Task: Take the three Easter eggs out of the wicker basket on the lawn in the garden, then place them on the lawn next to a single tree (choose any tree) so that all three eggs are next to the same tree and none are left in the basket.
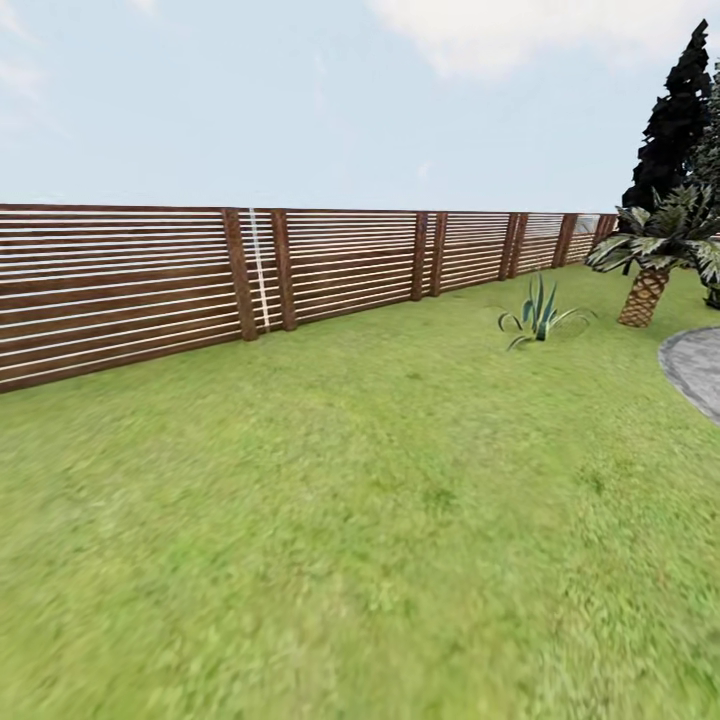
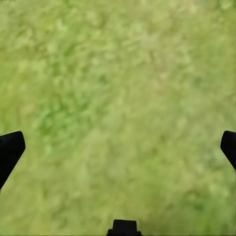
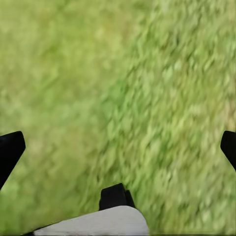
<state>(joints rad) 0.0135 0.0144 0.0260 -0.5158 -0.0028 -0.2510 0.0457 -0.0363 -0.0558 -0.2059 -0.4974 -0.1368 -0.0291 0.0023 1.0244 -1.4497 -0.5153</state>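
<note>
The lawn (image 1: 340,500) spreads across the head view up to a slatted fence. The Easter eggs and the wicker basket are out of view. In the left wrist view my left gripper (image 2: 118,147) is open, its black fingertips (image 2: 10,150) set wide apart over bare grass (image 2: 118,98) with nothing between them. My right gripper (image 3: 118,147) is open too, black fingertips (image 3: 10,150) wide over grass (image 3: 147,98), holding nothing.
A brown slatted wooden fence (image 1: 200,280) runs along the back of the lawn. A spiky agave plant (image 1: 540,315) and a short palm (image 1: 650,270) stand at the right, with a dark cypress-like tree (image 1: 675,120) behind. A grey paved patch (image 1: 695,365) lies at the right edge.
</note>
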